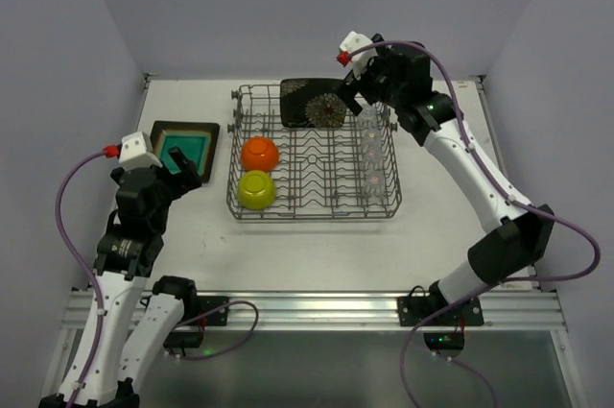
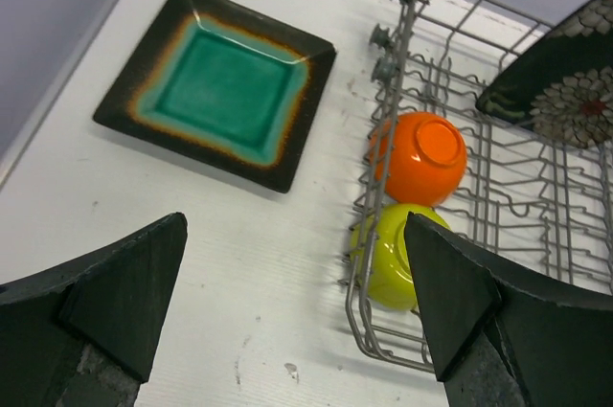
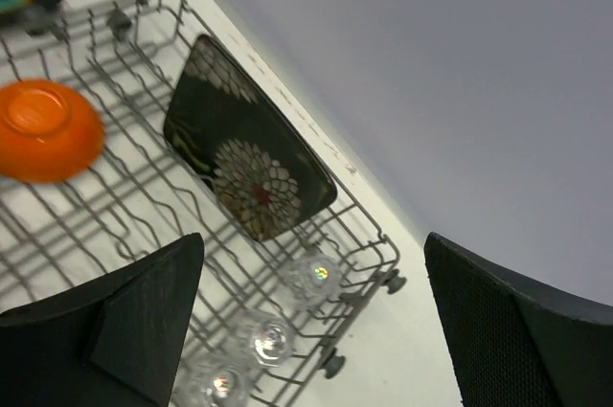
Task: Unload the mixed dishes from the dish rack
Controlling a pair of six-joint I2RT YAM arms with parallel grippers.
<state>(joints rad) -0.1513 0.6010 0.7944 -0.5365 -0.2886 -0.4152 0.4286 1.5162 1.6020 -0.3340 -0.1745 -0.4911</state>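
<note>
The grey wire dish rack [image 1: 312, 214] stands mid-table. Leaning at its far end is the black flowered plate [image 1: 312, 104] [image 3: 244, 163]. On its left side lie the orange bowl [image 1: 260, 153] [image 2: 421, 155] and the yellow-green bowl [image 1: 256, 189] [image 2: 388, 259], both upside down. Clear glasses [image 1: 370, 154] [image 3: 311, 276] line its right side. The teal-centred plate [image 1: 185, 146] [image 2: 222, 84] lies flat on the table left of the rack. My left gripper [image 1: 182, 170] [image 2: 295, 235] hangs open above the table by that plate. My right gripper [image 1: 350, 96] [image 3: 314, 273] is open above the rack's far right corner.
The white table [image 1: 307, 254] ends at walls on the left, back and right. A metal rail [image 1: 317, 307] with both arm bases runs along the near edge.
</note>
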